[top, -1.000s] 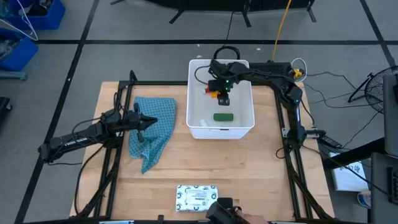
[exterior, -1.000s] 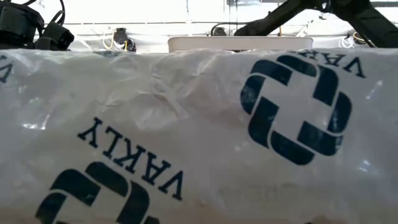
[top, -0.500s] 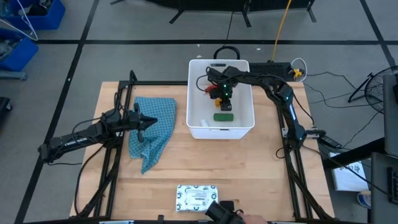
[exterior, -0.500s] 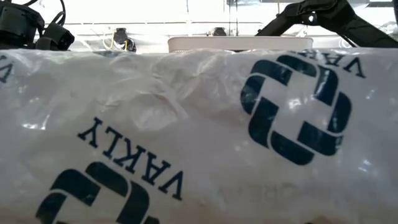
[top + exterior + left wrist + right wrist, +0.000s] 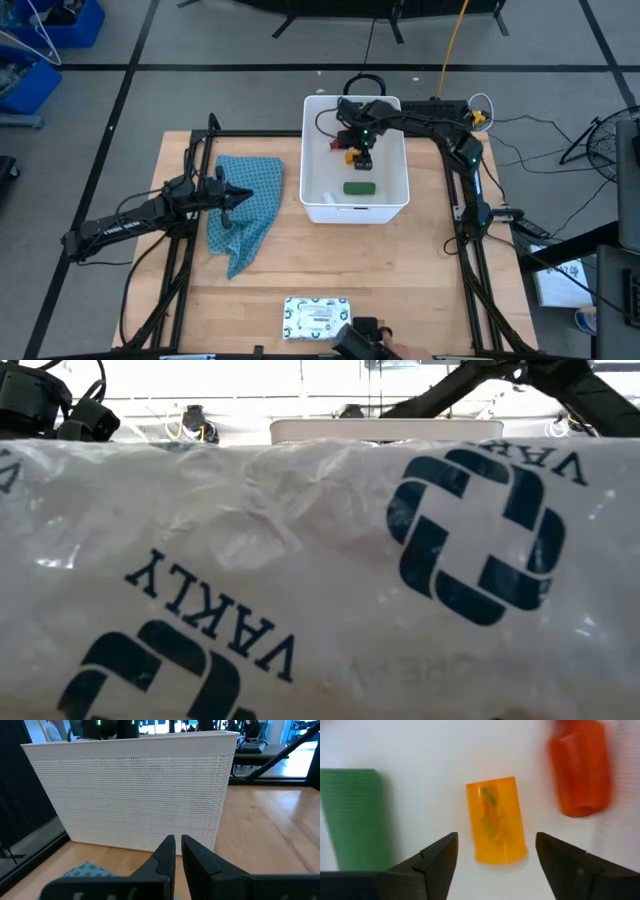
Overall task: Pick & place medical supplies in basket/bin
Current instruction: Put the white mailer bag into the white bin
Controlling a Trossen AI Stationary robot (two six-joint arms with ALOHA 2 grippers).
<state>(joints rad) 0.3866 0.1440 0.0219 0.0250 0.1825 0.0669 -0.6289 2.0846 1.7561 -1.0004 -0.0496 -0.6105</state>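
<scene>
- Over the table's left half, the left gripper [image 5: 236,196] is waiting above the blue cloth [image 5: 243,208], its fingers nearly pressed together with nothing between them; it is not taking part in this step.
- At the near edge, the white dotted packet [image 5: 317,316] is lying flat outside the tub, so by my reading it is one item left to collect.
- Moving right, the white tub [image 5: 311,205] is holding the green piece [image 5: 359,187], the pill bottle [image 5: 496,819] and the red tube [image 5: 580,768].
- Above them, the right gripper [image 5: 362,159] has stayed low over the tub's middle since half a second ago, fingers spread wide and empty, which suggests the drop is finished.
- Between those fingers in the wrist view, the pill bottle is lying on its side on the tub floor, long axis running away from the camera, roughly parallel with the green piece and red tube beside it; which end carries the cap I cannot tell.
</scene>
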